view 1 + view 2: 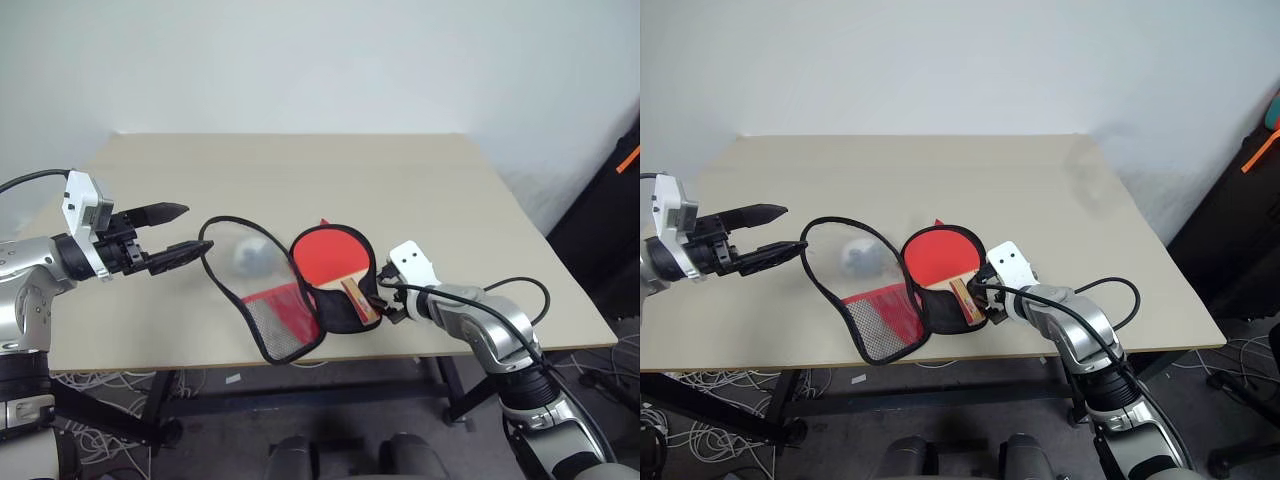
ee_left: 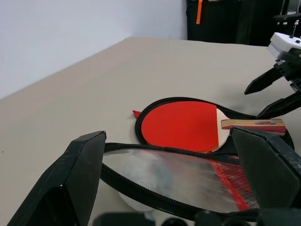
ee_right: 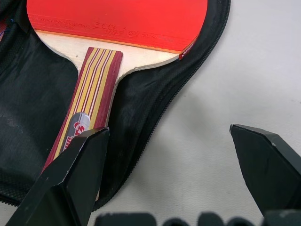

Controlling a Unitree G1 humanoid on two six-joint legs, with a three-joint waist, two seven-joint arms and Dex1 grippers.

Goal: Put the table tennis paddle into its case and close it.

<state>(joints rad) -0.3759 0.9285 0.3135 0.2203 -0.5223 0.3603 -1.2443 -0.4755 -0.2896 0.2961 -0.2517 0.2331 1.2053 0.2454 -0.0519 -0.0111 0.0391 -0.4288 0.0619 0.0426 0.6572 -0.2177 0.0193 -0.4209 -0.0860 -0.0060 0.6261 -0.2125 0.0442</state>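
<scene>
— Surroundings? Tan table (image 1: 420, 200), white wall behind, cable tangle on floor (image 1: 100, 385) below. Nothing blocking.

— Count? One table tennis paddle (image 1: 330, 255), round red rubber face, striped wooden handle, lying on black lining of one opened case (image 1: 340, 305); mesh-panelled flap (image 1: 265, 320) spread alongside.

— Jaws? Left gripper (image 1: 180, 230) spread wide beside zipper edge, empty. Right gripper (image 3: 164, 174) spread wide near handle, empty

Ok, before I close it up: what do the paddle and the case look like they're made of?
The paddle: smooth matte red face, likely rubber, on a pale blade with a striped handle that looks like laminated wood. The case: soft fabric, judging by its limp open flap, with dull black lining, a see-through mesh panel over red, and a black zipper edge whose teeth show in the right wrist view.
</scene>
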